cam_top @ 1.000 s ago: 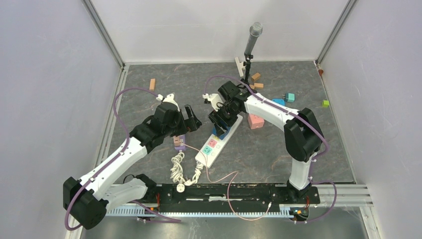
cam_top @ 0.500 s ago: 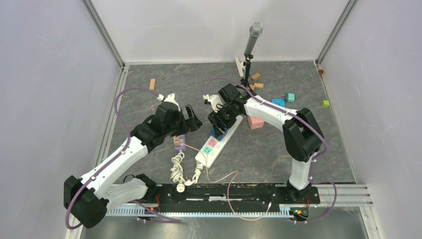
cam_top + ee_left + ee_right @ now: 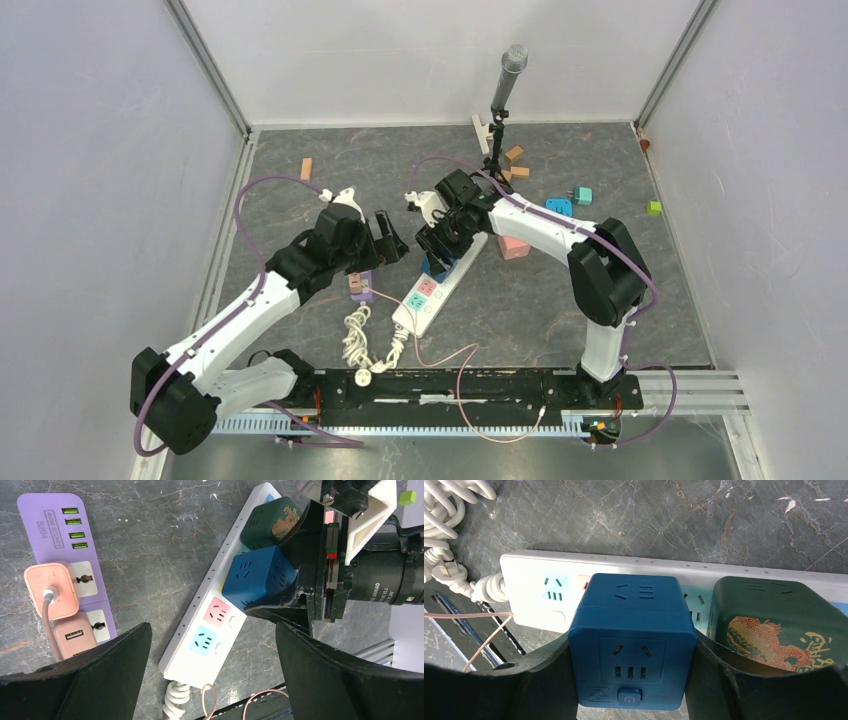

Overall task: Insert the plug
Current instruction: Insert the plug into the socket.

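Observation:
A white power strip (image 3: pixel 432 288) lies at the table's middle; it also shows in the left wrist view (image 3: pixel 210 635) and the right wrist view (image 3: pixel 531 582). My right gripper (image 3: pixel 440 250) is shut on a blue cube plug (image 3: pixel 634 640), which sits on the strip beside a dark green cube plug (image 3: pixel 774 630). The blue cube (image 3: pixel 257 577) and the green cube (image 3: pixel 270 522) also show in the left wrist view. My left gripper (image 3: pixel 388 238) is open and empty, held above the table left of the strip.
A purple socket block (image 3: pixel 60 540) carrying a pink charger (image 3: pixel 50 590) lies left of the strip. The strip's coiled white cord (image 3: pixel 358 338) lies near the front rail. A microphone stand (image 3: pixel 497 120), wooden blocks (image 3: pixel 515 160) and coloured cubes (image 3: pixel 514 243) stand further back.
My right gripper, with the blue cube, has shifted slightly left and settled lower on the strip. My left gripper has edged a little right.

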`<state>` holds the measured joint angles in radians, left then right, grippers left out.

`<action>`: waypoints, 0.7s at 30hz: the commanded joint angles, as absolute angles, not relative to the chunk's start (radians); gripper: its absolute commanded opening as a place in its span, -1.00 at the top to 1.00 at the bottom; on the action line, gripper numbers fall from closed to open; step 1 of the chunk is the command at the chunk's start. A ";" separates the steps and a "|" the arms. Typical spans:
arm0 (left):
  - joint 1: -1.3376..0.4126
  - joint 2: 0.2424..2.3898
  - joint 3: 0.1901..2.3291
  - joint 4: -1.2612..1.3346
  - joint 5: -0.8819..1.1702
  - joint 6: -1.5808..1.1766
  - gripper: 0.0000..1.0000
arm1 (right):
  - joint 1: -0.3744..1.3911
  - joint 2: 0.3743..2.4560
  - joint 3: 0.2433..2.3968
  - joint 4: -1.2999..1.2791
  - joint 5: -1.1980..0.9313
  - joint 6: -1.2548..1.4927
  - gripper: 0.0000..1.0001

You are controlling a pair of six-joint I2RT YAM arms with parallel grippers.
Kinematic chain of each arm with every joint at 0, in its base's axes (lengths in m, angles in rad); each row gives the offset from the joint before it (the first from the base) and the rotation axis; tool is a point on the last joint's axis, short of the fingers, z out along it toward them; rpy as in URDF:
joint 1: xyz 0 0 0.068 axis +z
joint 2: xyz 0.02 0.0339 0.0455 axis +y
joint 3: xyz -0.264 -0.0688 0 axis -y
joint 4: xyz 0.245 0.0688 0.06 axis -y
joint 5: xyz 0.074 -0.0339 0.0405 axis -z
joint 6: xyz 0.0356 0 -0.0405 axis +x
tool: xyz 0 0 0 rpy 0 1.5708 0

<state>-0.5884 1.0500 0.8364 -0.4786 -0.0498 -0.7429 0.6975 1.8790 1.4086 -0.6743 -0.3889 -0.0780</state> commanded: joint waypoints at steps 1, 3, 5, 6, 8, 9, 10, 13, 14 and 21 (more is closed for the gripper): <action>-0.585 1.060 0.855 -0.440 -0.042 -0.712 -0.99 | 0.716 1.888 1.394 -0.687 -0.257 -0.124 1.00; -0.586 1.065 0.858 -0.438 -0.041 -0.711 -0.99 | 0.718 1.881 1.393 -0.687 -0.239 -0.123 1.00; -0.585 1.068 0.859 -0.439 -0.040 -0.710 -0.99 | 0.718 1.877 1.393 -0.687 -0.224 -0.126 1.00; -0.585 1.069 0.859 -0.439 -0.038 -0.711 -0.99 | 0.719 1.876 1.394 -0.689 -0.214 -0.129 1.00; -0.586 1.071 0.860 -0.439 -0.037 -0.709 -0.99 | 0.719 1.878 1.396 -0.696 -0.204 -0.138 1.00; -0.585 1.071 0.861 -0.439 -0.035 -0.708 -0.99 | 0.718 1.878 1.396 -0.699 -0.198 -0.141 1.00; -0.585 1.072 0.861 -0.439 -0.035 -0.707 -0.99 | 0.719 1.877 1.393 -0.702 -0.195 -0.143 1.00; -0.585 1.075 0.861 -0.439 -0.035 -0.707 -0.99 | 0.722 1.873 1.382 -0.704 -0.190 -0.147 1.00; -0.586 1.074 0.862 -0.439 -0.035 -0.707 -0.99 | 0.722 1.872 1.378 -0.705 -0.186 -0.149 1.00; -0.585 1.081 0.866 -0.439 -0.032 -0.708 -0.99 | 0.730 1.870 1.385 -0.725 -0.153 -0.173 1.00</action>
<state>-0.5884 1.0714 0.8364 -0.4721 -0.0425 -0.7425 0.7334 1.8603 1.4075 -0.6941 -0.2970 -0.1123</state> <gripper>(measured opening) 0.993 0.665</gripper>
